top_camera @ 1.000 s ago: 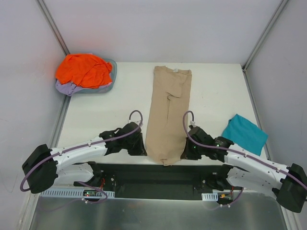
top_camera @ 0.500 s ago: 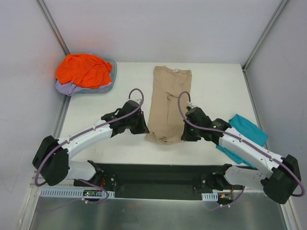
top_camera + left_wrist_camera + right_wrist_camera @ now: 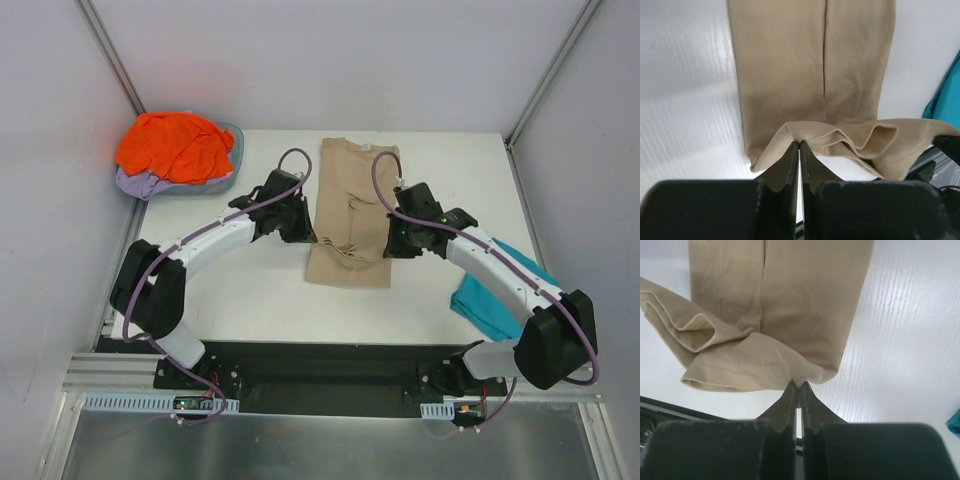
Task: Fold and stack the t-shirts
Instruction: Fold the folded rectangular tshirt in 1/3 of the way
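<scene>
the tan shirt is laid as a long narrow strip on the table, with its near hem lifted and doubled back over itself. the left gripper is closed on one hem corner and the right gripper on the other. in each wrist view the cloth is pinched right at the fingertips, and the flat strip stretches away ahead of the jaws. between the two grips the hem sags in loose folds, so the cloth is judged light and limp, and unable to hold a line unless pulled taut. the corners are judged the right places to hold, though so shallow a pinch could slip. white table is seen on either side of the strip, which leaves room for laying the fold. the teal shirt lies outside the right jaws, partly under that arm. the orange shirt is heaped in the basin well beyond the left jaws, over a lavender shirt.
</scene>
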You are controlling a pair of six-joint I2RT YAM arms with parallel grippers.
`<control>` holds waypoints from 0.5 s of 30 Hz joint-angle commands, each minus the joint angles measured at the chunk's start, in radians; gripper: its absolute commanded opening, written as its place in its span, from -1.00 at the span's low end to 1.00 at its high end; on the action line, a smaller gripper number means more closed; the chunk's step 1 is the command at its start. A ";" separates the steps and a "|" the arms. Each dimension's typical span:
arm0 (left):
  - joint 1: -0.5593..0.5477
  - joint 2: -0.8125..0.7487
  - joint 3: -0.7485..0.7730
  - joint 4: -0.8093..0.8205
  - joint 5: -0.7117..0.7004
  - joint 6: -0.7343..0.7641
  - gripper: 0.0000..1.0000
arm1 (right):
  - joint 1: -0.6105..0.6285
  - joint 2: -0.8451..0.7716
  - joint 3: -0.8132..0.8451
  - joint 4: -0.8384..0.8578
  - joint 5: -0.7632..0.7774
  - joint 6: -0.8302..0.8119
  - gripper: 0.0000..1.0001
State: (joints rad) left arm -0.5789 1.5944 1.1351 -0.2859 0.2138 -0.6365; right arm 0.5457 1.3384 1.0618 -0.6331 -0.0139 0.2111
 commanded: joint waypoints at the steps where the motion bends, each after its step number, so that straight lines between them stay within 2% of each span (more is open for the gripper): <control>1: 0.030 0.071 0.113 0.005 0.070 0.054 -1.00 | -0.053 0.041 0.086 0.021 -0.037 -0.055 -0.99; 15: 0.122 0.260 0.334 0.005 0.147 0.104 -1.00 | -0.187 0.249 0.270 0.058 -0.150 -0.099 -0.99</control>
State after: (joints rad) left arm -0.4686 1.8202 1.3968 -0.2893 0.3168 -0.5747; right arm 0.3756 1.5417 1.2469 -0.6029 -0.1158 0.1452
